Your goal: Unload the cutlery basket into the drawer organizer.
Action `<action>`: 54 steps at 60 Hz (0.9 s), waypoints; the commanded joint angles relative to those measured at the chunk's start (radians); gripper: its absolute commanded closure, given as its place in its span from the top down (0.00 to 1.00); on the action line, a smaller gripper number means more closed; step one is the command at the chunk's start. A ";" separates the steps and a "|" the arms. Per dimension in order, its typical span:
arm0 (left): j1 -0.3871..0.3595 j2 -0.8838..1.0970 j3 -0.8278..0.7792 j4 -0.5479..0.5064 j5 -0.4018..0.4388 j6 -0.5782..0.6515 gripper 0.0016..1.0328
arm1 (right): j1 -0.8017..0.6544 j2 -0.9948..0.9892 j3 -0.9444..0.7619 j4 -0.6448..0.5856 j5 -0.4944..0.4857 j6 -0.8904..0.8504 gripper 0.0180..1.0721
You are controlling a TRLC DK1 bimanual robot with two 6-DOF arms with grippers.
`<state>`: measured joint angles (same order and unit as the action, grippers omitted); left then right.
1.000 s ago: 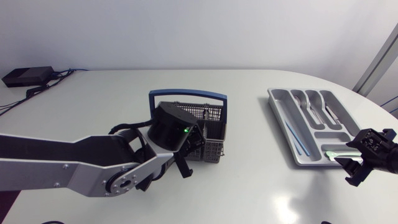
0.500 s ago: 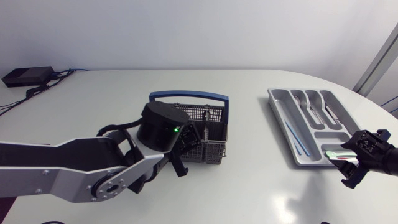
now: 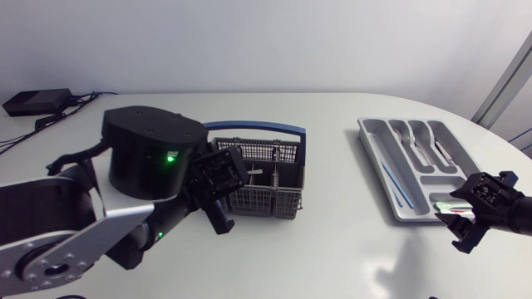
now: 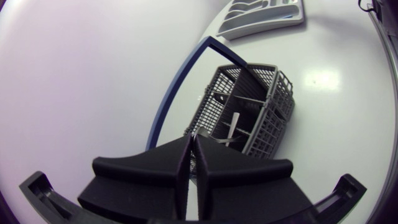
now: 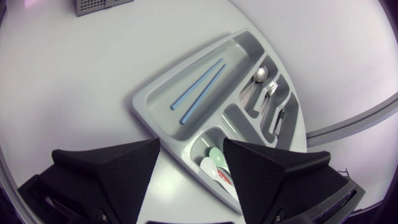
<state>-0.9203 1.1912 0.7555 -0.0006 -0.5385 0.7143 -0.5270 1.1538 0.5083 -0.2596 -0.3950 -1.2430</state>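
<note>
The grey mesh cutlery basket (image 3: 270, 187) with a blue handle (image 3: 249, 127) stands mid-table. My left gripper (image 3: 223, 178) hangs raised over the basket's left end. In the left wrist view it (image 4: 193, 137) is shut, with a thin silvery piece of cutlery showing as a sliver between the fingers. A metal piece (image 4: 233, 124) still stands in the basket (image 4: 267, 106). The grey drawer organizer (image 3: 378, 166) lies at the right. My right gripper (image 3: 470, 218) stands open and holds nothing, over the organizer's near end (image 5: 149, 106), above a small compartment with green and white utensils (image 5: 214, 163).
Blue chopsticks (image 5: 198, 91) lie in the organizer's long compartment and metal spoons and forks (image 3: 416, 137) in the far ones. A black box with cables (image 3: 37, 101) sits at the far left corner. Bare white tabletop (image 3: 332, 241) lies between basket and organizer.
My left arm has risen from the basket toward the camera and shifted left, its fingers closing fully. My right gripper has hardly moved.
</note>
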 commanded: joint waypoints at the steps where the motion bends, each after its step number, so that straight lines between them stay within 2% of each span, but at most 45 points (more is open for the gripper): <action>1: -0.011 -0.039 0.053 -0.056 0.022 -0.019 0.03 | 0.027 -0.032 -0.010 -0.029 0.001 0.036 0.71; 12: 0.023 -0.085 0.166 -0.225 0.172 -0.141 0.03 | 0.097 -0.138 0.019 -0.148 -0.039 0.106 0.71; 19: 0.052 -0.088 0.217 -0.260 0.232 -0.199 0.03 | 0.176 -0.223 0.032 -0.205 -0.059 0.180 0.71; 31: 0.072 -0.070 0.265 -0.268 0.288 -0.309 0.03 | 0.433 -0.393 0.075 -0.290 -0.097 0.412 0.71; 40: 0.083 0.001 0.308 -0.303 0.353 -0.412 0.03 | 0.682 -0.424 0.118 -0.267 -0.077 0.596 0.71; 49: 0.132 0.070 0.363 -0.351 0.451 -0.509 0.03 | 0.975 -0.379 0.127 -0.150 0.093 0.725 0.71; 54: 0.163 0.107 0.397 -0.375 0.491 -0.547 0.03 | 1.045 -0.322 0.125 -0.067 0.137 0.754 0.70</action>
<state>-0.7815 1.2644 1.0985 -0.3630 -0.0704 0.2272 0.4721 0.7837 0.6174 -0.3706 -0.2886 -0.5518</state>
